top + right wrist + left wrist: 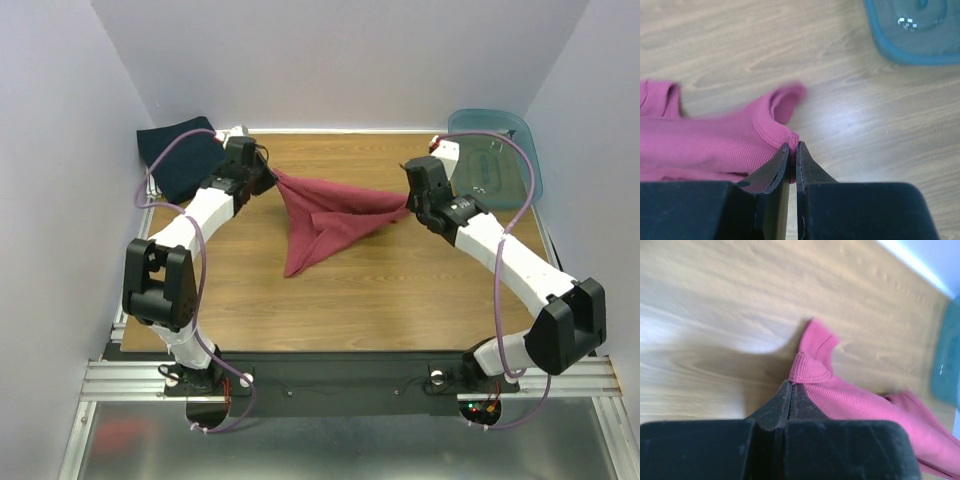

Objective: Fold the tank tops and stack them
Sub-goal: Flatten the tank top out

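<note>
I looked at a wooden table [400, 290] closed in by pale walls [340, 60] on 3 sides, with a metal rail [340, 385] along the near edge where the 2 arms were bolted. In the far right corner stood a translucent blue tub [495, 160]. In the far left corner lay the navy tank top [178, 155], folded, with part of it hidden behind the left arm [215, 205]. The maroon tank top [330, 215] was in the far middle of the table, stretched between both grippers. The left gripper [791, 386] had its jaws pressed together on a ribbed hem at the left upper corner of this cloth, and in the left wrist view the fabric came out just in front of the tips. The right gripper [793, 147] had its jaws clamped on a hem edge at the right upper corner. Between these 2 held corners the upper edge ran almost straight, and the rest of the cloth narrowed toward me to a point, with a fold in the middle. I could not tell whether this lower point touched the table. The tub was near the right gripper.
</note>
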Controlling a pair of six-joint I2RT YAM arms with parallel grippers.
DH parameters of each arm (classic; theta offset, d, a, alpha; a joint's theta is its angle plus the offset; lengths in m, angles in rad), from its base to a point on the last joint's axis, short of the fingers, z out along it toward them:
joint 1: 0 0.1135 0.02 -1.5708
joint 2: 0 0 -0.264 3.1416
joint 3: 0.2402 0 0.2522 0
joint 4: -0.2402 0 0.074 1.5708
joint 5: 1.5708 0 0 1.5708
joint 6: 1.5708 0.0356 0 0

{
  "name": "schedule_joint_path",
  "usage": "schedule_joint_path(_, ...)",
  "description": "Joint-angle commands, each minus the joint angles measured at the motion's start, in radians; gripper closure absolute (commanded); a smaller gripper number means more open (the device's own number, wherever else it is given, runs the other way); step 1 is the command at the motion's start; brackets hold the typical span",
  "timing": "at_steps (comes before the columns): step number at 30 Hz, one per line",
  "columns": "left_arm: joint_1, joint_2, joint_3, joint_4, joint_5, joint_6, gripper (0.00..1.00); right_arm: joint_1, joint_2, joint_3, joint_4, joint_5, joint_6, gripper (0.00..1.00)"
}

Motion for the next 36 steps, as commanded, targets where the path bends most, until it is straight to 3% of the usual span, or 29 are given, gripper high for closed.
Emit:
schedule_joint_path(1, 0.022, -0.089, 0.079, -0.057, -0.06, 0.056, 1.0, -0.047, -0.006, 0.08, 0.05, -0.028, -0.049, 1.0)
schedule_joint_path(13, 0.021, -0.509, 0.066, -0.086, -0.034, 0.154, 1.0, -0.052, -0.251, 0.113, 0.073, -0.16, -0.109, 1.0)
schedule_joint_path(21, 0.017, -0.68, 0.081, -0.143, 0.006, 0.168, 1.0, -0.052, -0.411, 0.143, 0.076, -0.244, -0.15, 1.0)
schedule_joint_path(26, 0.017, -0.701, 0.102, -0.149, 0.024, 0.156, 1.0, -0.05, -0.442, 0.144, 0.078, -0.26, -0.142, 1.0)
schedule_joint_path(30, 0.017, -0.643, 0.076, -0.131, 0.01, 0.144, 1.0, -0.052, -0.374, 0.156, 0.079, -0.235, -0.156, 1.0)
schedule_joint_path(36, 0.033, -0.404, -0.005, 0.015, 0.021, 0.084, 1.0, -0.091, -0.065, 0.132, 0.188, -0.252, -0.17, 0.99)
